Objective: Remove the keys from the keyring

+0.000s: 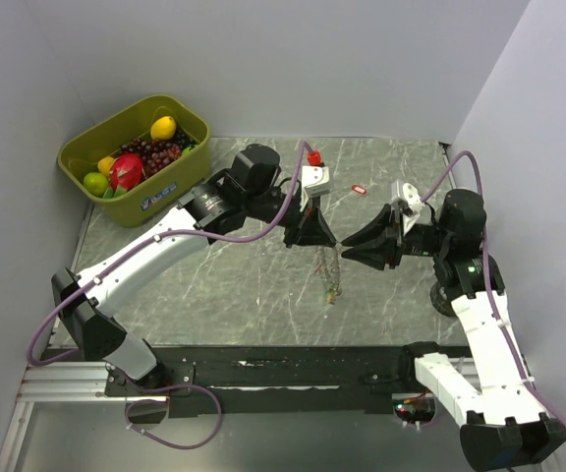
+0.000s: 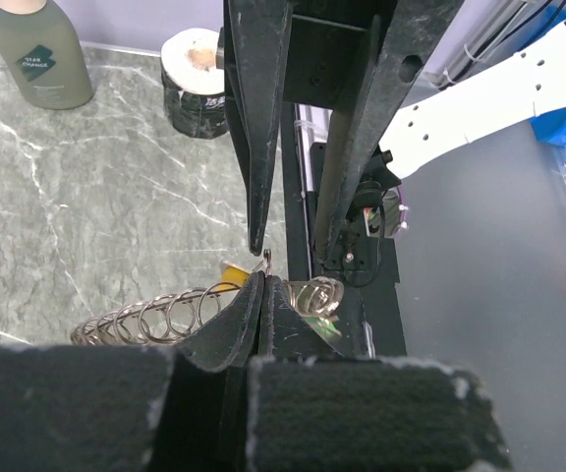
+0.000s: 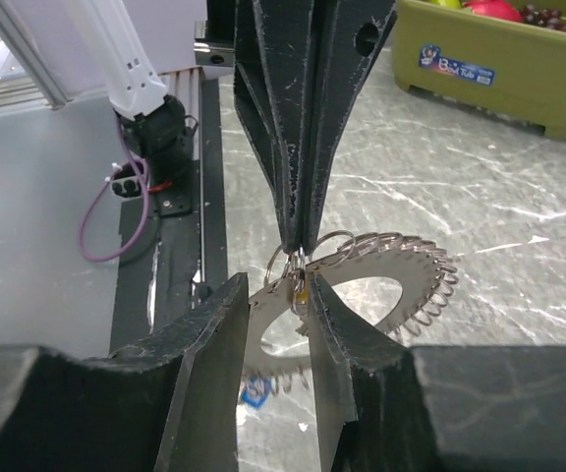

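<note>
**Marble tabletop, two arms nose to nose over it**

Grey marble table [image 1: 214,285], with a green bin [image 1: 190,169] of fruit sitting in the upper left of the overhead view. Around the middle of the frame, the left gripper [image 1: 322,239] is pinched tight on the top of the keyring [image 1: 331,278], and the coiled silver loop dangles below it. Can't tell if the low end touches the table. In the right wrist view a couple of small wire loops bunch up right at that pinch. The right gripper [image 1: 354,248] is partly open with a finger on either side of the bunch, and I honestly can't tell if it's touching. One red tag [image 1: 359,189] lies alone on the table above the grippers, well apart from the ring.
</note>
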Controlling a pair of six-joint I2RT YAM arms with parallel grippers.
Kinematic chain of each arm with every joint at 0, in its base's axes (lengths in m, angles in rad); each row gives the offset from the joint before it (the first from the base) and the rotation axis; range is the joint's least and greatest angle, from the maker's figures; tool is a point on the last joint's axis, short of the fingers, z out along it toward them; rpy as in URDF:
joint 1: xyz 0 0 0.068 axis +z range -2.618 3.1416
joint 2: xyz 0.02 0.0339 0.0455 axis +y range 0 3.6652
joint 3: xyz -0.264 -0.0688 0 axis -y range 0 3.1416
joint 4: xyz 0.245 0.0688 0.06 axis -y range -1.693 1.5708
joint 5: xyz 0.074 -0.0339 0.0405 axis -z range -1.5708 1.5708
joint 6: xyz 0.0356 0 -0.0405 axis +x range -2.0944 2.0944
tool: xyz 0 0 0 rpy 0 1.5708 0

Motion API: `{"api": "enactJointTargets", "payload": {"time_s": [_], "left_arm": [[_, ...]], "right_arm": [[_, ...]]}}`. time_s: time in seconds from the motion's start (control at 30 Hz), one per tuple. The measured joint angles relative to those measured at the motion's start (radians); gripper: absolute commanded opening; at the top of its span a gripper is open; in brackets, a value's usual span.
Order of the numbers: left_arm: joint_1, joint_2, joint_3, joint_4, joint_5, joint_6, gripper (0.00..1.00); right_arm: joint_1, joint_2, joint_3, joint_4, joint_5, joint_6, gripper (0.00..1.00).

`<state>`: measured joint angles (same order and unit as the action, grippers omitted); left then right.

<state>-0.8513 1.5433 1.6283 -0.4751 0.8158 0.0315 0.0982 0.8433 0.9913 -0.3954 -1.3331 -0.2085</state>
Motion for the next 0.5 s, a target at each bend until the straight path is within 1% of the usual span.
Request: {"api": "enactJointTargets", "payload": {"time_s": [0.2,0.37,0.5], "left_arm": [[0.000,0.000,0.000,0.000,0.001,0.000,0.01],[0.000,0.000,0.000,0.000,0.008,-0.002,0.01],[0.000,0.000,0.000,0.000,0.011,-0.002,0.01]], "right_arm": [[0.000,-0.003,-0.056,0.069,-0.002,0.063,0.36],[0.000,0.010,-0.061,0.100,-0.003,0.089,0.32],[0.000,0.010,-0.068,0.132,-0.008,0.118,0.25]]}}
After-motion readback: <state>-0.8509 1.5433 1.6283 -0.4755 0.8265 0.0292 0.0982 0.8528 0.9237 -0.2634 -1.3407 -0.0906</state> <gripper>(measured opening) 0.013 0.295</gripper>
